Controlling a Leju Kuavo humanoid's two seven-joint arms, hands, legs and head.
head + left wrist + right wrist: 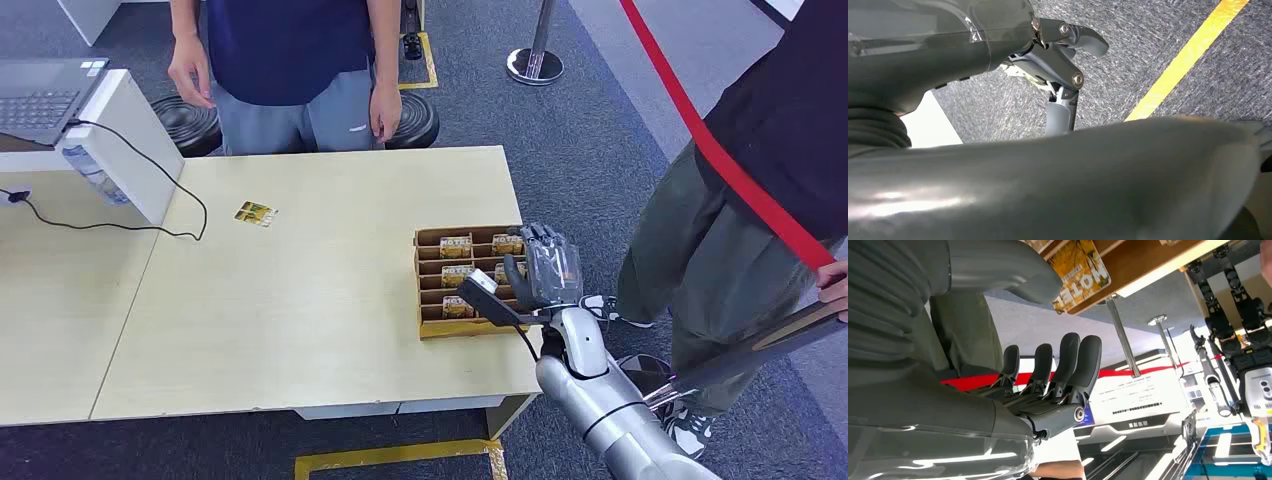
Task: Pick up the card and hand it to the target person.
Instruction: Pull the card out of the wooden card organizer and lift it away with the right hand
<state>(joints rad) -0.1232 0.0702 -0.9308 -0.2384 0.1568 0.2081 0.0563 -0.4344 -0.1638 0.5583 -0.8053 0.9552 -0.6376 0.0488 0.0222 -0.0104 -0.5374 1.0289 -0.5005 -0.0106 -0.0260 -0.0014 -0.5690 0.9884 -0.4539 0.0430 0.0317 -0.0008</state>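
Note:
A brown slotted card box stands near the table's right front corner with several yellow cards upright in its slots. My right hand hovers at the box's right side, fingers spread and holding nothing. In the right wrist view the thumb lies close beside a yellow card printed "MOTEL", while the dark fingers stay apart from it. One more card lies flat on the table, far left of the box. My left hand hangs over the carpet with nothing in it.
A person in a blue shirt stands at the table's far edge, arms down. Another person in dark clothes stands close on the right, with a red strap. A laptop, a white stand and a black cable occupy the left.

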